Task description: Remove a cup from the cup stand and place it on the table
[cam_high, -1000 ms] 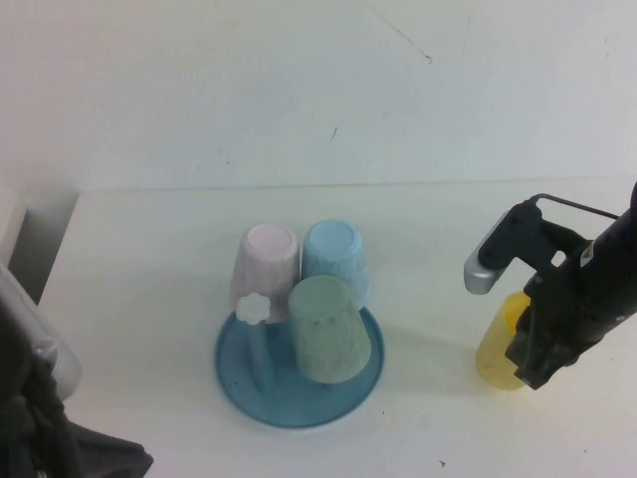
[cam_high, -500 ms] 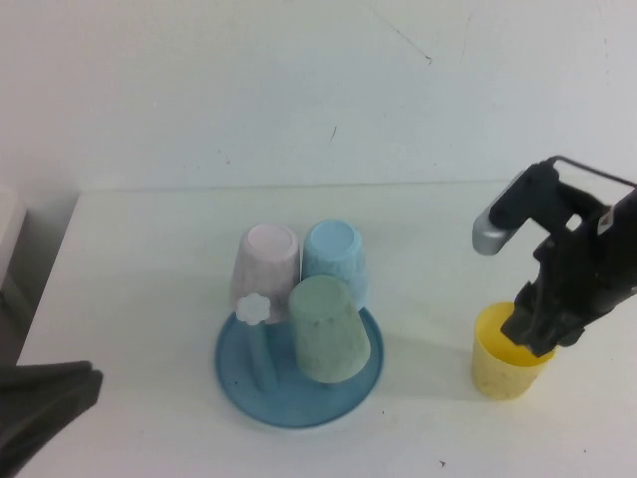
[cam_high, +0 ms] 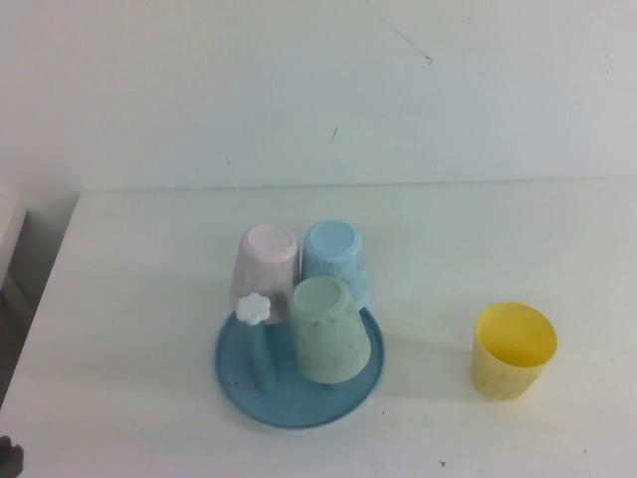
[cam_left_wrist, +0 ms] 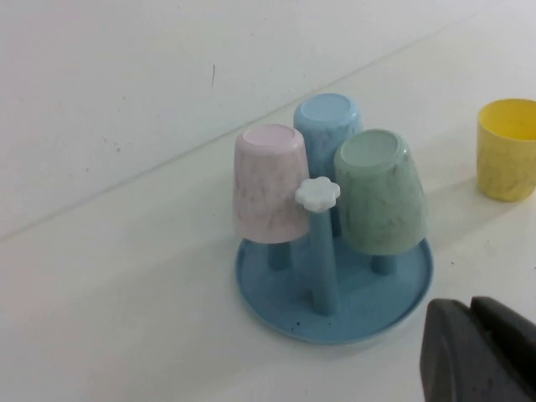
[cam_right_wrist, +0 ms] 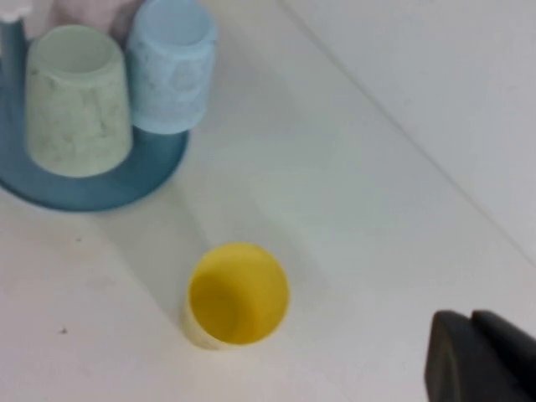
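Yellow cup (cam_high: 513,351) freed, right gripper (cam_right_wrist: 481,356) withdrawn, left gripper (cam_left_wrist: 477,347) retracted

Bright, even light; soft shadows fall toward the frame's right; the right wrist view is slightly blurred.

Yellow cup (cam_high: 514,351) sits upright, mouth up, on the white table (cam_high: 139,299), well right of the blue cup stand (cam_high: 299,383).
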Available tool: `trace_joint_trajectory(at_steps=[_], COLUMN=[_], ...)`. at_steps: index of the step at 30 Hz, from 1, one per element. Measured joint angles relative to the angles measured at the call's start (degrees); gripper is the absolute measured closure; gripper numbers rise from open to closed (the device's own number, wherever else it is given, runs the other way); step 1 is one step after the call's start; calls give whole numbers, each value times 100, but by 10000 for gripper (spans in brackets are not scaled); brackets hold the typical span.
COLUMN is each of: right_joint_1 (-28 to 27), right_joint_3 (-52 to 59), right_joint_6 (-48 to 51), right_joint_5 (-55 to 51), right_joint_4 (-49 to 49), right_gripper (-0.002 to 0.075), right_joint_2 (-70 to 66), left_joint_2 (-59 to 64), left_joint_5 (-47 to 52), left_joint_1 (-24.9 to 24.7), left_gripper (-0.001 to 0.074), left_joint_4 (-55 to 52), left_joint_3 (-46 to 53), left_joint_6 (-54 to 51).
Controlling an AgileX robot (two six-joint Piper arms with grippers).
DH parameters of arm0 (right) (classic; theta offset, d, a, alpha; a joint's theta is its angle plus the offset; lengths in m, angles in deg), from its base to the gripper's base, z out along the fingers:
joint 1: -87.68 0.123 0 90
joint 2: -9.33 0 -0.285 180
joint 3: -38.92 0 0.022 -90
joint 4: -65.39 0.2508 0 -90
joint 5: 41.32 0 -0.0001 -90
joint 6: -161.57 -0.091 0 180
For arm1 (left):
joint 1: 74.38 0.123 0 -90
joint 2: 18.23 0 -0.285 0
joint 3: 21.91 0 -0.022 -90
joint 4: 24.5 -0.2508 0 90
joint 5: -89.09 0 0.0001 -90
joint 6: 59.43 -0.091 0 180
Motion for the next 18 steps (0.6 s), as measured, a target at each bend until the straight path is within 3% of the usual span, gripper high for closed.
trace_joint_trajectory(at_steps=[8,18], right_joint_1=[0,0], right_joint_3=[1461,3638], right_joint_6=[-1334,-2138], right_joint_5=[231,689], right_joint_4=[-1398,-1542], right_gripper=[722,724], right_joint_2=[2174,4115], left_joint_2=[-166,-169], left_joint_5=[-401,-777], left_joint_1=[0,0], left_gripper=[736,736], left_joint_4=[-181,-568], left_joint_3=[646,937], left_joint_6=[163,217])
